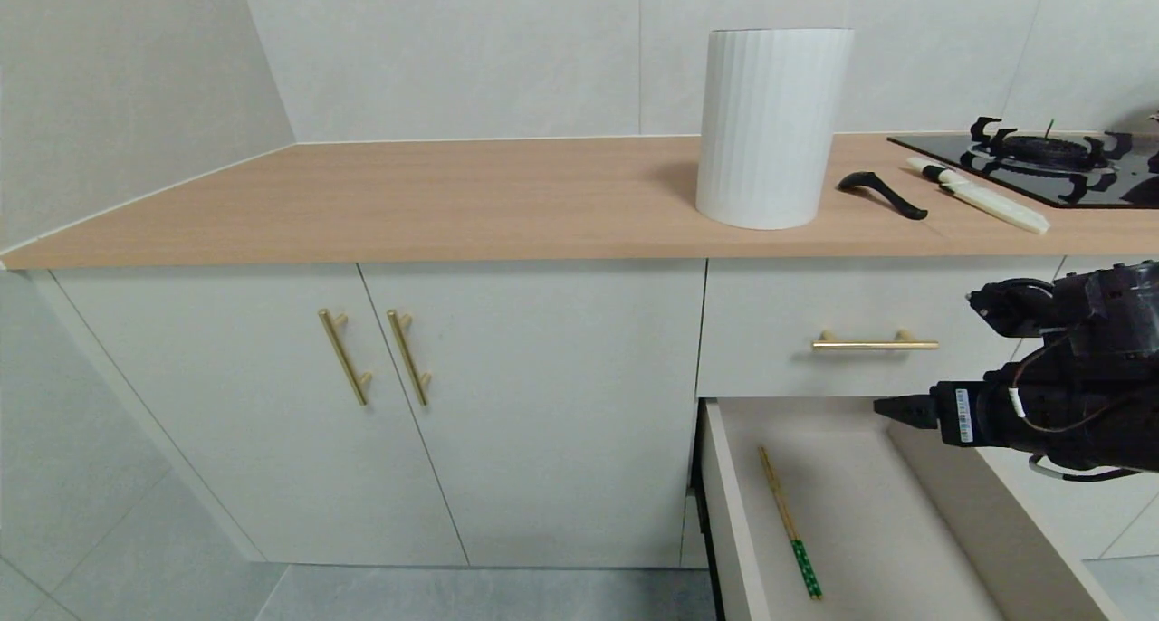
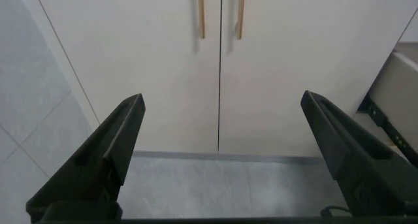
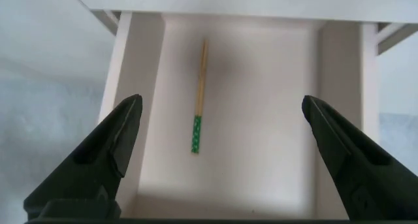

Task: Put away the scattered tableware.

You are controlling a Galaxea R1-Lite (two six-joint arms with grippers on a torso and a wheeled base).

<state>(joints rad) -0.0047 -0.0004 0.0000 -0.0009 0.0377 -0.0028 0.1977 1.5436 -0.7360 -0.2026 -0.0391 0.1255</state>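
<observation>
Right gripper (image 3: 221, 103) hangs over the open white drawer (image 1: 729, 503), jaws spread, nothing held. The bamboo chopsticks with green patterned ends (image 3: 200, 96) lie flat inside, nearer the drawer's left wall. Left gripper (image 2: 222, 100) is low, facing the white cabinet doors (image 2: 294, 67), jaws spread, empty. On the wooden countertop (image 1: 453, 195) are a cream-handled knife (image 1: 982, 197) and a black curved utensil (image 1: 883, 191). I judge those come next. I'd lift clear of the drawer front first, then pinch the handle mid-length, across its narrow side.
</observation>
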